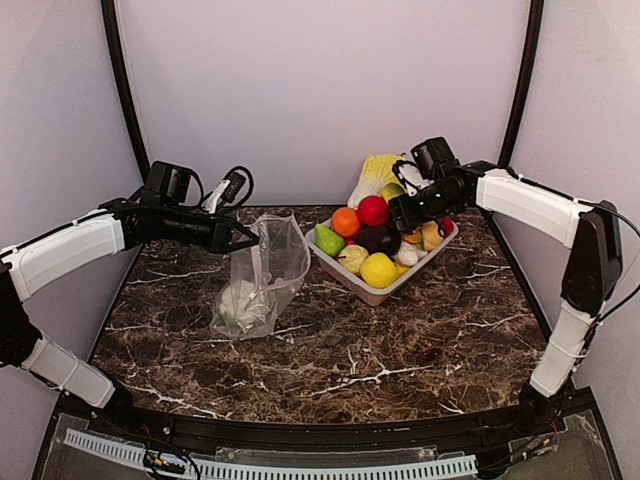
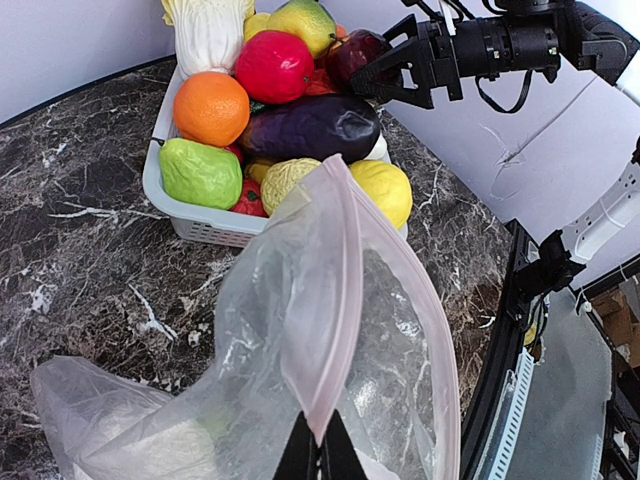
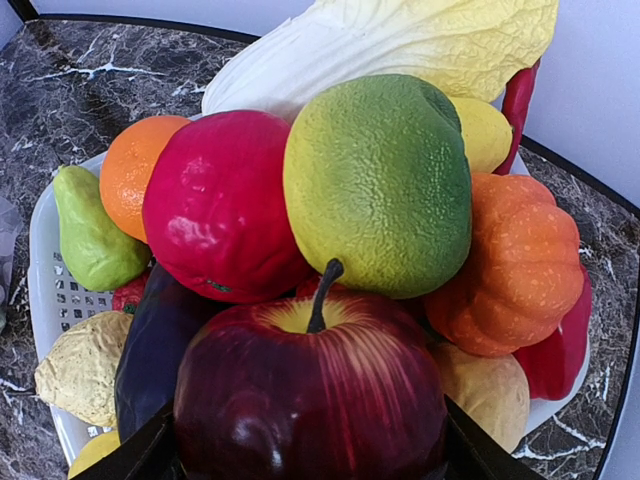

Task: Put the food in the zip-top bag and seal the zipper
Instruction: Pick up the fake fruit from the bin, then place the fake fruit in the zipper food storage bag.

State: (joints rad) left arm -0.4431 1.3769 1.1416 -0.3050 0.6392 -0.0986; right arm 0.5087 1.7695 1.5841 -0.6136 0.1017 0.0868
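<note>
Plastic tray (image 2: pixel 200 230) piled full, left claw (image 2: pixel 320 445) pinching zipper (image 2: pixel 335 330), right claw (image 1: pixel 398 213) straddling apple (image 3: pixel 310 400), grip unclear

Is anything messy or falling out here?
Nothing has spilled, but the basket is heaped above its rim, and the cabbage at the back sticks out over the far edge.
</note>
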